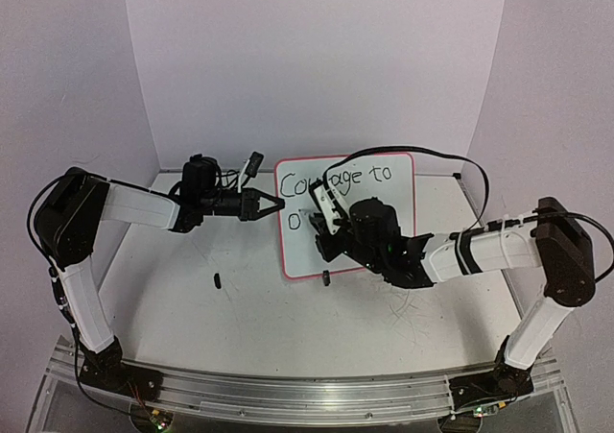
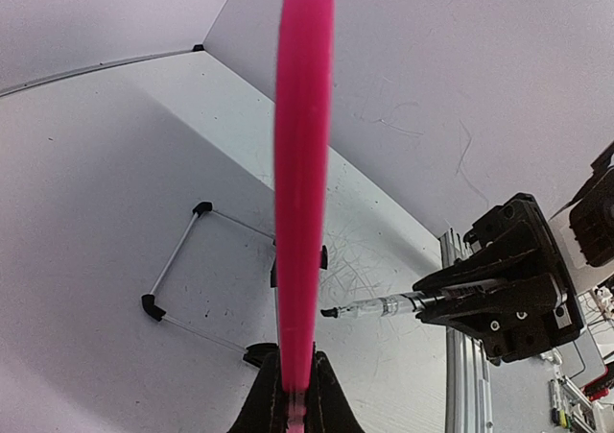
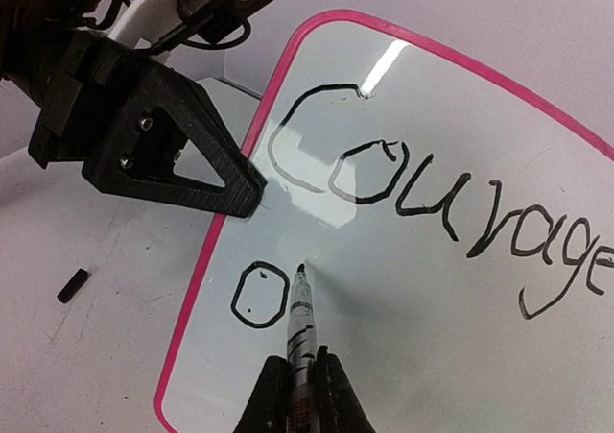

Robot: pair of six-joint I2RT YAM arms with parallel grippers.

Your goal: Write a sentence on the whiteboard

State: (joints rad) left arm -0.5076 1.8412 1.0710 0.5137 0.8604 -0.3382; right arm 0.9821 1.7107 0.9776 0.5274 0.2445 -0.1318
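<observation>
The whiteboard point(image 1: 374, 251) with its pink frame stands tilted at the table's middle. It reads "Courage to" with an "O" on the second line. My left gripper point(image 1: 273, 205) is shut on the board's left edge, which shows edge-on in the left wrist view point(image 2: 302, 164). My right gripper point(image 1: 331, 224) is shut on a black marker point(image 3: 299, 323). The marker's tip point(image 3: 301, 267) is at the board's face, just right of the "O" point(image 3: 259, 295). The marker also shows in the left wrist view point(image 2: 374, 307).
A small black cap point(image 1: 217, 280) lies on the table left of the board, also in the right wrist view point(image 3: 72, 285). A wire stand with black feet point(image 2: 177, 260) sits behind the board. White walls enclose the back and sides. A metal rail point(image 1: 307, 395) runs along the near edge.
</observation>
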